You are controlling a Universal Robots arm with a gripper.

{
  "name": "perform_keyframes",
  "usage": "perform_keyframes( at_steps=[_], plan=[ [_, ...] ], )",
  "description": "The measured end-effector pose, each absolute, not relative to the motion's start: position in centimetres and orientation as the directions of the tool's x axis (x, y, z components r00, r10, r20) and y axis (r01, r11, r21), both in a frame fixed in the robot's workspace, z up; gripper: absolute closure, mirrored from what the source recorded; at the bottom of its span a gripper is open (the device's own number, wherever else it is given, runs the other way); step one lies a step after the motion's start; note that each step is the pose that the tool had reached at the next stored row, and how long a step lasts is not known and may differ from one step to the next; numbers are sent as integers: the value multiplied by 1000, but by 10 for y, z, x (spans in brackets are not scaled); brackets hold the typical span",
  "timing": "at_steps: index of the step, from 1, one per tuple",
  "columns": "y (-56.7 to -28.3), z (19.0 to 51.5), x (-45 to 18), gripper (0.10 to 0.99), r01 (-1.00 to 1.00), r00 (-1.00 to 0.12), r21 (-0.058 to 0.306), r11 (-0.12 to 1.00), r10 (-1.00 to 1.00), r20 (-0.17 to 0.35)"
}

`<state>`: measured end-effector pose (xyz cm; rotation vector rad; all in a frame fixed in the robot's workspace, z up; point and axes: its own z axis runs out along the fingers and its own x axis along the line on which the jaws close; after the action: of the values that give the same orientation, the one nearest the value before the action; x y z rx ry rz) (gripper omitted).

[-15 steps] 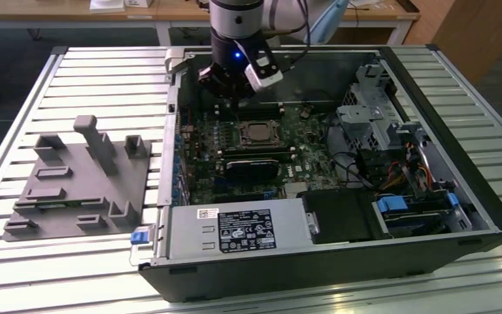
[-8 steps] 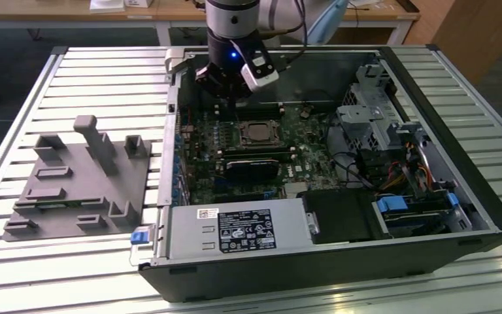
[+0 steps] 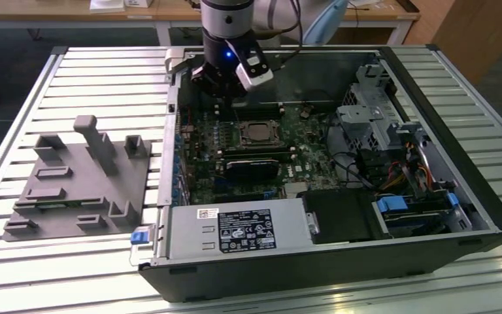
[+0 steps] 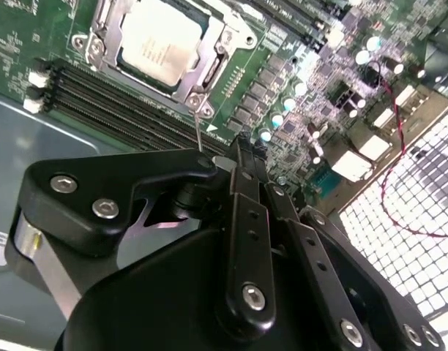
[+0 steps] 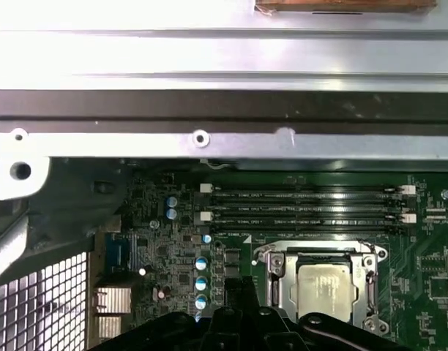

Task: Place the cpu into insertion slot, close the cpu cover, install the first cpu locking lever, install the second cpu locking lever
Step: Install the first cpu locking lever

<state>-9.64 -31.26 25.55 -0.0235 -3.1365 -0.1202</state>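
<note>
Silvery cpu lies near tool.

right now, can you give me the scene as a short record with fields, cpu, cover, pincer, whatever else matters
cpu: lies flat in the insertion slot, metal top up
cpu cover: down over the cpu, the chip showing through its window
wire lever: thin rod running from the socket's corner toward the pincer
pincer: above the green board, beside the socket's corner
memory slots: long, dark, alongside the socket
computer case: open, lying on the slatted table
grey fixture block: on the table, exterior view's left of the case
</note>
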Motion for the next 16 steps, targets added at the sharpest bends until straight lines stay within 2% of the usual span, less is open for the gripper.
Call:
perform_keyframes(
  at_steps=[7, 16],
  plan=[
    [-300, 254, -99, 980, 15, -1000, 77, 997, 15, 3],
    [-297, 253, -88, 980, 15, -1000, 77, 997, 15, 4]
  ],
)
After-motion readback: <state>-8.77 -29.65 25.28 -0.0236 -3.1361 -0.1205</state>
